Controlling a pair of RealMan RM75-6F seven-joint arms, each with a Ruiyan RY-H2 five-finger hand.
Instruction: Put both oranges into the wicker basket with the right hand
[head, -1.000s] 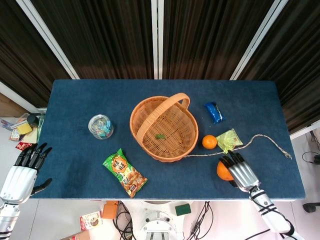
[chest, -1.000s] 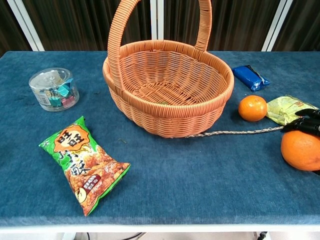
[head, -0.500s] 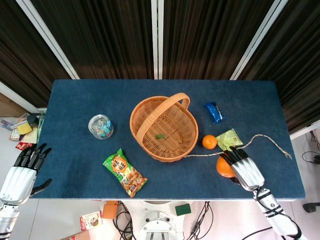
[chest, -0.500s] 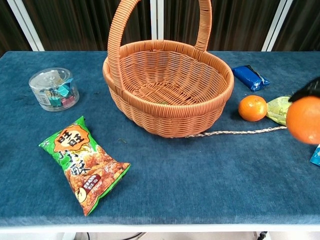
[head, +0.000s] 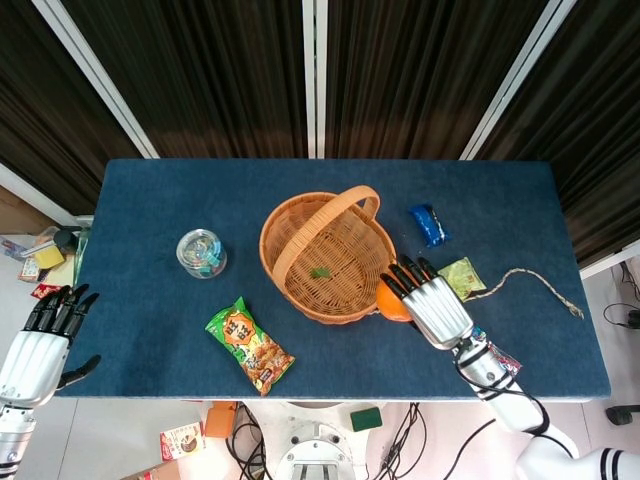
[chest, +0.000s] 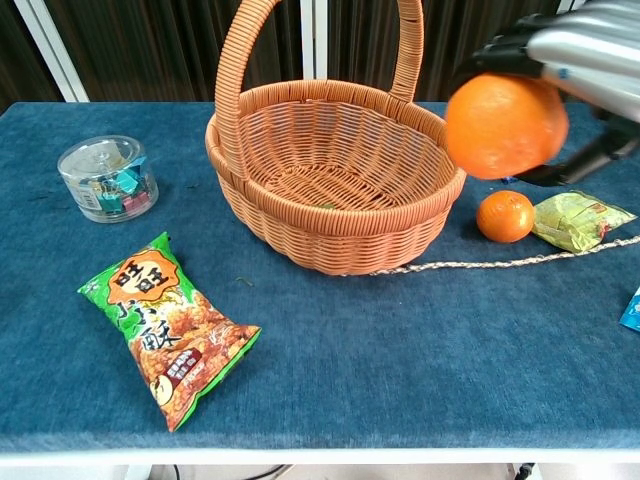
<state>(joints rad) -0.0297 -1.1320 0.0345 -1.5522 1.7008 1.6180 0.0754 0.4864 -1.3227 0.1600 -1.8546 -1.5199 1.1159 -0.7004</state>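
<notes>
My right hand (head: 432, 305) (chest: 572, 60) holds a large orange (chest: 505, 124) (head: 390, 302) up in the air by the right rim of the wicker basket (head: 328, 257) (chest: 335, 175). A smaller orange (chest: 505, 216) lies on the blue table just right of the basket; the head view hides it under my hand. The basket holds only a small green scrap (head: 320, 271). My left hand (head: 42, 345) hangs open off the table's left front corner.
A rope (chest: 480, 263) (head: 535, 275) runs from the basket to the right. A yellow-green packet (chest: 580, 218) and a blue packet (head: 428, 224) lie right of the basket. A snack bag (head: 250, 345) and a clear jar (head: 202, 252) lie to the left.
My right hand has lifted the large orange off the table and carried it up and left, from the front right to the basket's right rim. The left hand has barely moved.
</notes>
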